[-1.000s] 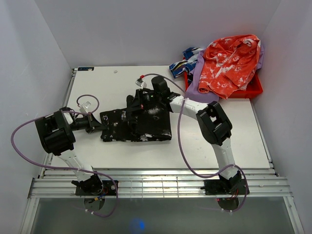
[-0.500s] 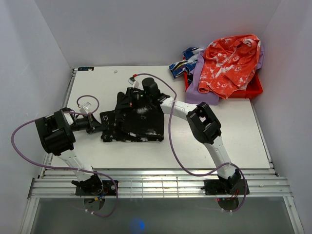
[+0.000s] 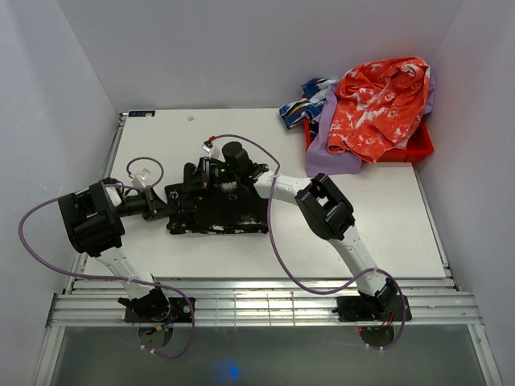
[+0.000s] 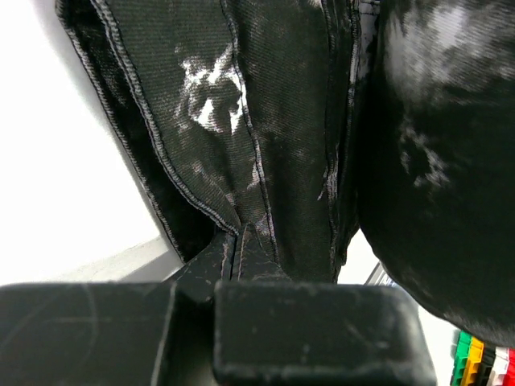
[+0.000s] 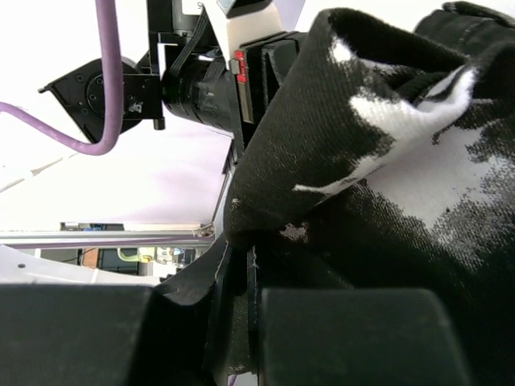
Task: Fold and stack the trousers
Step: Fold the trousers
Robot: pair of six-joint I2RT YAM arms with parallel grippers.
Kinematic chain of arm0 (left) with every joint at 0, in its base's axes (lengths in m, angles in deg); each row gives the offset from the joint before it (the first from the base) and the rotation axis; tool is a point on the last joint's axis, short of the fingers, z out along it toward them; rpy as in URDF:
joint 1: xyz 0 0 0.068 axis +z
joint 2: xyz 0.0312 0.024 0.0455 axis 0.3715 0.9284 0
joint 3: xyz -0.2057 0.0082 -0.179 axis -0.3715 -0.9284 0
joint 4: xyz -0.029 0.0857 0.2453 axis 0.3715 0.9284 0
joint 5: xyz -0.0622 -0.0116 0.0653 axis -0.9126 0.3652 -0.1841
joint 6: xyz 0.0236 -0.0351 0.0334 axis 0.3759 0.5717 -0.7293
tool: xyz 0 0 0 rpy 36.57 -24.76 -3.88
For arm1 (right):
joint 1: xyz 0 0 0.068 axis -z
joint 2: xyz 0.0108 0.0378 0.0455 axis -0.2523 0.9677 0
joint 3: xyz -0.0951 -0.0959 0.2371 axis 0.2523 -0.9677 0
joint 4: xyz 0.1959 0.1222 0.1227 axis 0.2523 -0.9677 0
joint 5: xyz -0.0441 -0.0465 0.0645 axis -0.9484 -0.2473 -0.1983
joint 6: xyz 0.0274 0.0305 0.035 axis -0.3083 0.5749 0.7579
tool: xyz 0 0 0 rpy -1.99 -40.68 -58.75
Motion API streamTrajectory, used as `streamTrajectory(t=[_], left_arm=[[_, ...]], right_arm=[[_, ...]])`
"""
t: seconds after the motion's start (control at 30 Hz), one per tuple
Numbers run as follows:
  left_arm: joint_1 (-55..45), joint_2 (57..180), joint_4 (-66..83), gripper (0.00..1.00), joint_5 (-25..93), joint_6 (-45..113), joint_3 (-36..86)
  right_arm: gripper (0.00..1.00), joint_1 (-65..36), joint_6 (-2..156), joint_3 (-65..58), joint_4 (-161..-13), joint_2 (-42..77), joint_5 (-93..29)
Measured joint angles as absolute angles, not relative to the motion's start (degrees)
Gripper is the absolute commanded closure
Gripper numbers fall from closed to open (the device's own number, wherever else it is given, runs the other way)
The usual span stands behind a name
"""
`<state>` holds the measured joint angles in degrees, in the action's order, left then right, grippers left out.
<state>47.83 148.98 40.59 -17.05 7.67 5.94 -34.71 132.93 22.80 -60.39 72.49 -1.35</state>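
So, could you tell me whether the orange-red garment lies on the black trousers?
No, the orange-red garment is heaped over the red bin in the far right corner, well apart from the trousers.

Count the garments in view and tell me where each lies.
4: black trousers on the table; an orange garment atop the red bin; a lilac cloth under it; a blue-white cloth beside that pile. More may be hidden.
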Motion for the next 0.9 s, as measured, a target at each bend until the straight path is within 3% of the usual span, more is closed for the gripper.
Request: streamTrajectory(t=[0.9], left_arm=[[47.83, 147.71, 35.8, 1.0, -17.12, 12.22, 3.29]], right_arm=[[0.92, -37.2, 136.01, 29.36, -58.71, 79.13, -6.56]])
